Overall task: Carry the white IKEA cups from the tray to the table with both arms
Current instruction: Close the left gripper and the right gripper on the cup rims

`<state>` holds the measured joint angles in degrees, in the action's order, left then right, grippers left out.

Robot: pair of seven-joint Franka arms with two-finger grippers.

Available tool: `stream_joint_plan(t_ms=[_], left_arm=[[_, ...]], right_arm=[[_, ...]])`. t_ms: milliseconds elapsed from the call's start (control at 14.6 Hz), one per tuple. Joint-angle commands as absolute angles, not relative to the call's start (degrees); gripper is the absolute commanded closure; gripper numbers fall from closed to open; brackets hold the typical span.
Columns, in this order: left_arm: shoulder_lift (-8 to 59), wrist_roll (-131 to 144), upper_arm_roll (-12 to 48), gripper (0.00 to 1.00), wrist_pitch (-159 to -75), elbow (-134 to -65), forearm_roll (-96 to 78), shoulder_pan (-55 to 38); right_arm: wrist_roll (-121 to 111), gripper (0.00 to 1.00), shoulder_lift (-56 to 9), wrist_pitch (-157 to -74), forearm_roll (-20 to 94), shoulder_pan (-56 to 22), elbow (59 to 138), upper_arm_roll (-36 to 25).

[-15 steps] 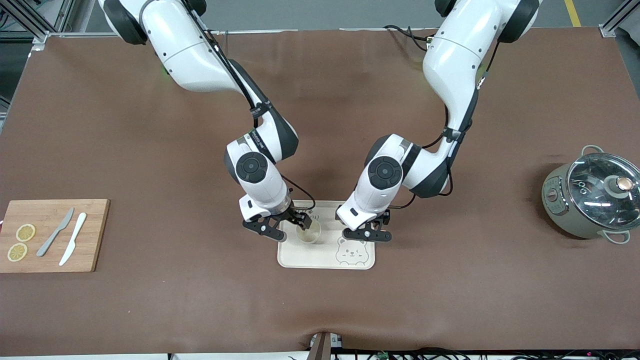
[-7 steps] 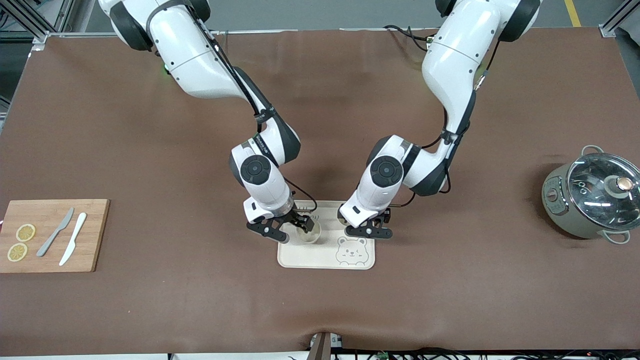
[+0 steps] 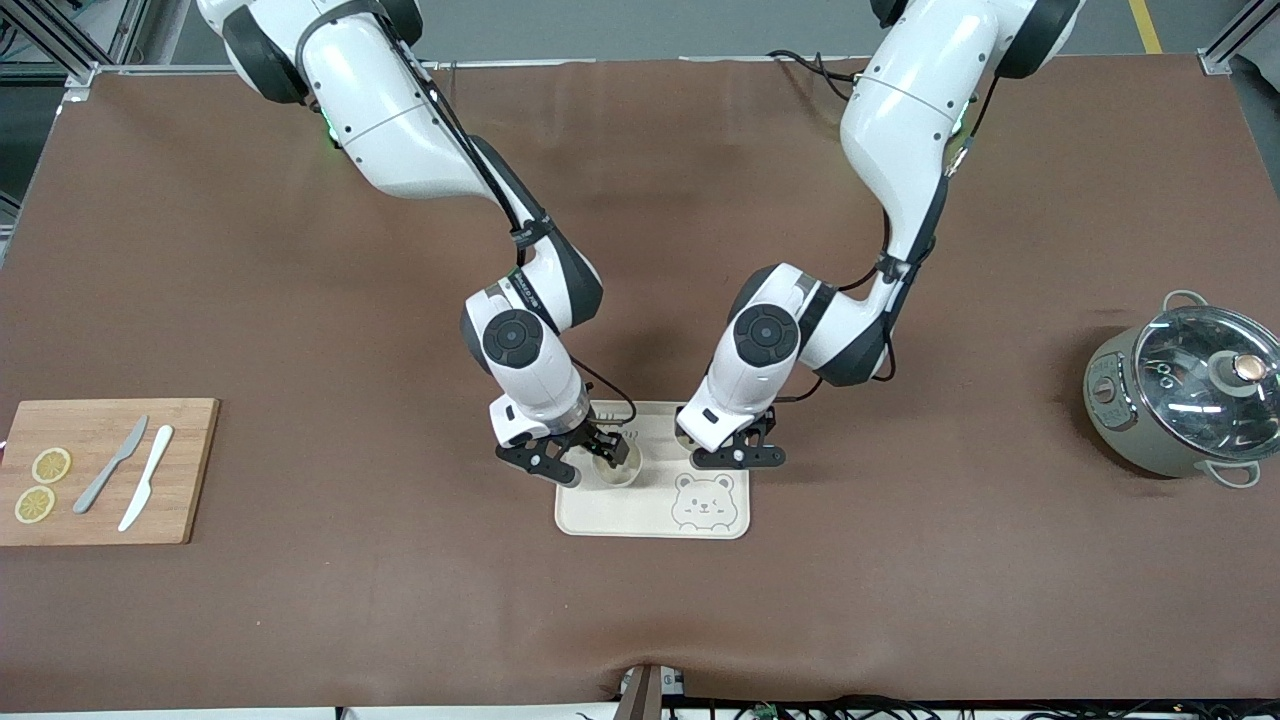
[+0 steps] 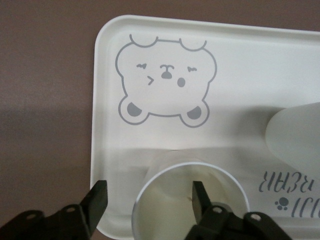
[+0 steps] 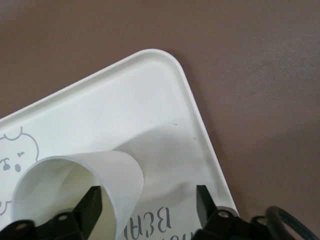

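**A:** On the bear-printed tray (image 3: 610, 515), two white cups, both upright, just apart. First cup (image 3: 619, 472) toward the right arm's end of the tray; second cup (image 4: 165, 200) toward the left arm's end, mostly hidden under the wrist in the front view.

**B:** Gripped yet?

**A:** Not pinched, by the look of it. Right claw (image 5: 148, 200) down at the first cup, spread wide: one finger (image 5: 91, 204) inside the mouth, the other outside above the tray floor, with the cup wall between and a clear gap on the outer side.

**B:** And on the left?

**A:** Much alike. Left claw (image 4: 148, 197) low over the second cup, parted, straddling the rim: one finger (image 4: 200, 196) dipped inside, its mate outside near the tray's edge. Nothing clamped.

**B:** Tray's place?

**A:** Flat on the brown bench (image 3: 900, 600), about midway between the two ends. Bear print (image 3: 703, 500) at the corner nearest the front camera, toward the left arm's end.

**B:** Anything else?

**A:** Well apart at the right arm's end, a wooden board (image 3: 190, 470) with two lemon slices (image 3: 42, 484) and two knives (image 3: 128, 476). Well apart at the left arm's end, a grey-green pot (image 3: 1130, 420) under a glass lid.
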<state>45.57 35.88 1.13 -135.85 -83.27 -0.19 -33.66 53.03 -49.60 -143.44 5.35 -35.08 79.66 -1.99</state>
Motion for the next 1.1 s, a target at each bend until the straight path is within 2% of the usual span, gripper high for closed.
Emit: stream_joint_plan(t_ms=[0, 206, 275, 480, 618, 824, 961, 1029], left_arm=[[43.8, 38.1, 0.6, 1.0, -136.1, -85.3, 3.2, -34.6], [43.9, 38.1, 0.6, 1.0, -136.1, -85.4, 4.4, -34.5], [43.9, 38.1, 0.6, 1.0, -136.1, -85.4, 4.4, -34.3], [42.1, 38.8, 0.6, 1.0, -135.4, -87.3, 4.4, -33.8], [35.9, 37.7, 0.7, 1.0, -132.0, -92.1, 4.5, -31.6], [26.9, 33.6, 1.0, 1.0, -131.8, -101.0, 3.8, -28.9], [21.3, 30.5, 2.2, 1.0, -131.7, -106.2, 3.3, -25.9], [18.1, 28.5, 2.9, 1.0, -131.7, -109.4, 3.3, -24.1]], right_arm=[[55.3, 0.75, -50.8, -143.4, 4.7, -35.9, 77.3, -2.6], [55.3, 0.98, -50.8, -143.4, 4.7, -35.9, 77.3, -2.6], [55.3, 1.0, -50.8, -143.4, 4.7, -35.9, 77.3, -2.6], [55.3, 1.0, -50.8, -143.4, 4.7, -35.9, 77.3, -2.6], [55.3, 1.0, -50.8, -143.4, 4.7, -35.9, 77.3, -2.6], [55.2, 1.0, -50.0, -143.0, 4.9, -35.9, 77.3, -2.5], [54.9, 1.0, -47.8, -141.7, 5.4, -35.9, 77.3, -2.4], [54.8, 1.0, -46.3, -138.5, 5.4, -35.6, 77.3, -2.4]])
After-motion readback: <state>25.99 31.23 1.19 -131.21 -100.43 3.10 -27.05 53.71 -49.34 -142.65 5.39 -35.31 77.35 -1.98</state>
